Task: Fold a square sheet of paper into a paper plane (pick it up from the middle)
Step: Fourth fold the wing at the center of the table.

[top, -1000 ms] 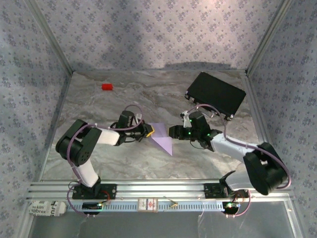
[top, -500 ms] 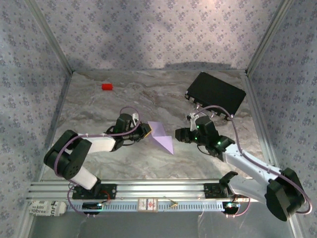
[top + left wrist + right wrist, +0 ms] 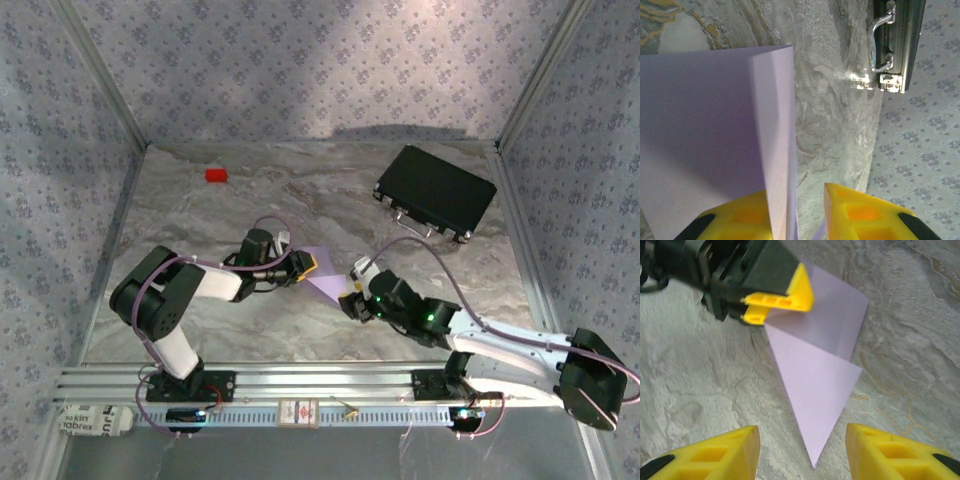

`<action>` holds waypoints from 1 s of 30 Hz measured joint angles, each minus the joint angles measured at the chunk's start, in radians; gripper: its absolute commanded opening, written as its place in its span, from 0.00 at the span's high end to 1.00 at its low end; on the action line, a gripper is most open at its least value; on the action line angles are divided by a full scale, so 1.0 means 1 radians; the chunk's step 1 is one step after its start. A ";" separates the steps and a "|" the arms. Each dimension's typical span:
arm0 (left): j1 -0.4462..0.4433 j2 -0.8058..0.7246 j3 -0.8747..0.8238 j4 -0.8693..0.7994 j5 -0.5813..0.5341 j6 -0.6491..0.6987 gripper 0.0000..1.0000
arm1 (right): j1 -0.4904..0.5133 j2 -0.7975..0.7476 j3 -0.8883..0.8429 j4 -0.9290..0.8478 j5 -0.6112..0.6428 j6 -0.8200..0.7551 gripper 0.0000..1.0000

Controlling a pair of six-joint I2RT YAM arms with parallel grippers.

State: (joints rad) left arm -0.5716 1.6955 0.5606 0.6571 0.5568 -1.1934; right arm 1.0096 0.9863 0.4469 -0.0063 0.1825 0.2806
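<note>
my left gripper (image 3: 807,210) sits narrowly parted at the paper's (image 3: 700,125) fold; right wrist view adds its point under my wide right gripper (image 3: 800,440).

Closed in on three sides: a back wall (image 3: 320,60), a left wall (image 3: 50,200) and a right wall (image 3: 590,180), all covered with pale grey-blue wallpaper (image 3: 920,150) with small repeating flower motifs. Framed at both back corners by slanting metal posts, the left post (image 3: 100,75) and the right post (image 3: 535,80). Below, a surface (image 3: 250,190) printed like grey marble, with brownish veins. Bordered at the near edge by a ribbed aluminium rail (image 3: 320,385). Lit softly from above: brighter at the upper middle of the back wall, darker in a low shadow (image 3: 400,132) just above the far edge of the surface.
</note>
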 measured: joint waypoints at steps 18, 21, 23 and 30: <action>0.023 0.001 0.020 0.000 0.045 -0.002 0.78 | 0.195 0.412 0.049 0.183 0.391 -0.182 0.52; 0.023 0.001 0.020 -0.001 0.051 -0.002 0.79 | 0.195 0.460 0.069 0.206 0.398 -0.198 0.54; 0.026 0.001 0.020 -0.002 0.055 -0.002 0.80 | 0.195 0.495 0.087 0.218 0.410 -0.204 0.55; 0.029 0.001 0.020 -0.002 0.058 -0.005 0.84 | 0.195 0.568 0.114 0.244 0.444 -0.222 0.60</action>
State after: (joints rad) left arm -0.5430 1.6962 0.5804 0.6552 0.6144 -1.1984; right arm 1.2049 1.5543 0.5606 0.2379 0.6262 0.0589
